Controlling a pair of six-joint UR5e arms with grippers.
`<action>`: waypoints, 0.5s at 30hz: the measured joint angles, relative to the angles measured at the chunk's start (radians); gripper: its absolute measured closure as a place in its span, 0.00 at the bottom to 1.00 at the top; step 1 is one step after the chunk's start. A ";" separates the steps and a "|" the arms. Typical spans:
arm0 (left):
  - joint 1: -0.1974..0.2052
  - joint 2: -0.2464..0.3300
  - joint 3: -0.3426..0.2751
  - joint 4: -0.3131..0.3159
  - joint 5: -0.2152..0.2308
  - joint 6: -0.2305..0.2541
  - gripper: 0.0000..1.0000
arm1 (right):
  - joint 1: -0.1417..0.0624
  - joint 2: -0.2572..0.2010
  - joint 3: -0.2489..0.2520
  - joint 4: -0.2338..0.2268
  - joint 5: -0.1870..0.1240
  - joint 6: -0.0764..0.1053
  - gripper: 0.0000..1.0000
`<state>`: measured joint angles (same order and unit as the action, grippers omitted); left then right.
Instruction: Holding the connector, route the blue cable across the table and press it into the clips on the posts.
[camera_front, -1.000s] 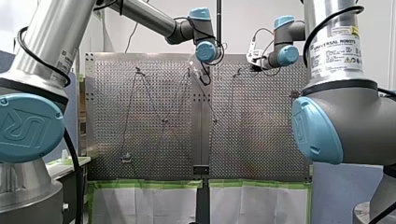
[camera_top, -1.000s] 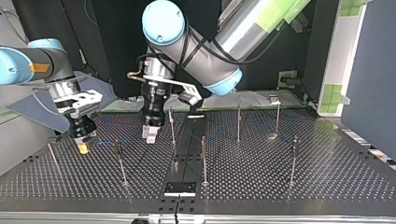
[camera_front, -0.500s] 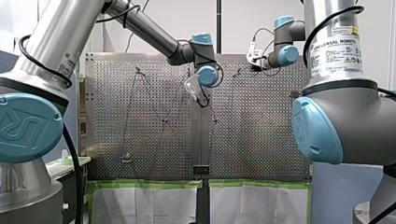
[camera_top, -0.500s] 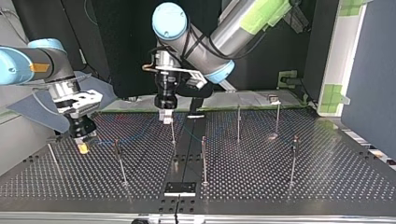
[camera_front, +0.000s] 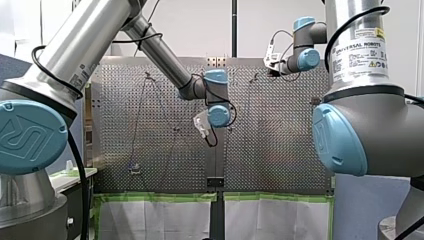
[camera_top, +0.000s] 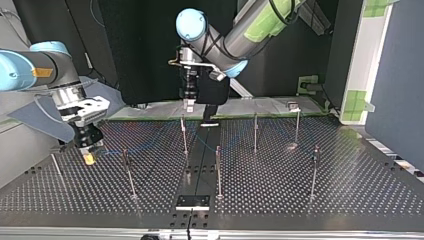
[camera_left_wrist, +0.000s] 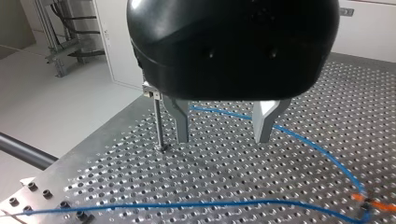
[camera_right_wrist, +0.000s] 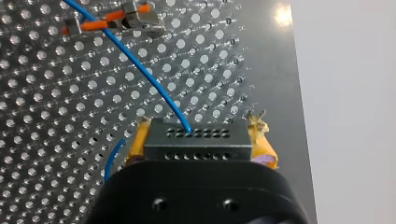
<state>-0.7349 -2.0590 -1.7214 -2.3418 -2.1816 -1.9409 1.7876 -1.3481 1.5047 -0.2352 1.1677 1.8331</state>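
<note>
Right end effector (camera_right_wrist: 201, 134): closed on the dark perforated block connector (camera_right_wrist: 198, 144), yellow pads (camera_right_wrist: 264, 149) either side.
Left end effector (camera_left_wrist: 223, 125): wide open, empty, above the perforated metal bench (camera_left_wrist: 233, 177).
Thin blue cable (camera_right_wrist: 140, 70): leaves the connector toward an orange clip (camera_right_wrist: 119, 17); limp and light, so you steer it by the rigid connector.
Count: one cable, one connector, seemingly seven slim metal posts (camera_top: 218, 170).

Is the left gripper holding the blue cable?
No, my left gripper is open and empty; the blue cable runs beyond it.
</note>
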 joint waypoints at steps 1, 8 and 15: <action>0.000 -0.001 -0.010 0.009 -0.001 0.000 0.15 | 0.000 0.000 0.000 0.000 0.000 0.000 1.00; 0.000 -0.001 -0.081 0.080 0.004 -0.031 0.15 | 0.000 0.000 0.000 0.000 0.000 0.000 1.00; 0.001 -0.002 -0.147 0.147 -0.001 -0.085 0.15 | 0.000 0.000 0.000 0.000 0.000 0.000 1.00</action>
<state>-0.7342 -2.0606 -1.8683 -2.1953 -2.1828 -2.0261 1.7877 -1.3481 1.5047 -0.2352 1.1677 1.8331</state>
